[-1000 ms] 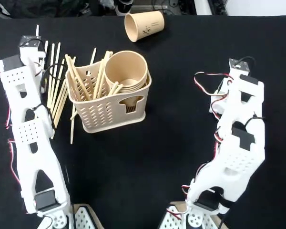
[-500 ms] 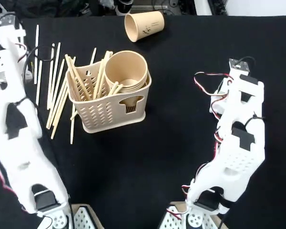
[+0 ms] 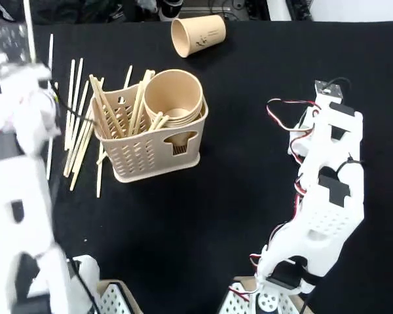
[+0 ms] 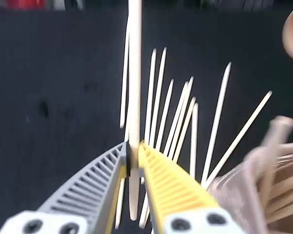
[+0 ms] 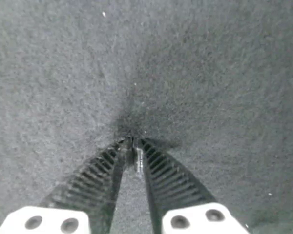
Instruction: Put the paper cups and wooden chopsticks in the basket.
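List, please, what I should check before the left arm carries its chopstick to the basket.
1. Left hand is shut on one chopstick: ok.
2. Its lower end is free of the loose chopsticks: cannot tell.
3. Basket stands upright with room inside: ok.
4. Right hand is shut, far from the basket: ok.
5. All cups are in: not ok, one paper cup lies on its side outside it.
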Controlling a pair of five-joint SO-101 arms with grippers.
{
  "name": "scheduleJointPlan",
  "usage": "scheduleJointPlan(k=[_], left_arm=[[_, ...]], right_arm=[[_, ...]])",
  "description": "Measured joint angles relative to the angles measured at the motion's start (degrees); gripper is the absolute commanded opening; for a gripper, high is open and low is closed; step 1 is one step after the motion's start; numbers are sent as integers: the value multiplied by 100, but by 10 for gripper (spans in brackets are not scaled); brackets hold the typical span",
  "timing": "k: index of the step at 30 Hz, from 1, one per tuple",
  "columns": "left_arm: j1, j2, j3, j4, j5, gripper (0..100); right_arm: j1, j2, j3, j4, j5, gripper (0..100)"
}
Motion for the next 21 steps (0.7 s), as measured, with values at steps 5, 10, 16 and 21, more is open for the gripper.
scheduleJointPlan(k=[5,10,16,21], left_arm=[[475,-1996,1837,-1503,18,29],[1011,-3754,3226,-2875,18,29],[1837,-4985,4290,-4167,44,30],[2268,-4862,4826,-4712,677,30]], right_arm=[[0,0,0,0,0,12],[0,0,0,0,0,12],[0,0,0,0,0,12],[0,0,0,0,0,12]])
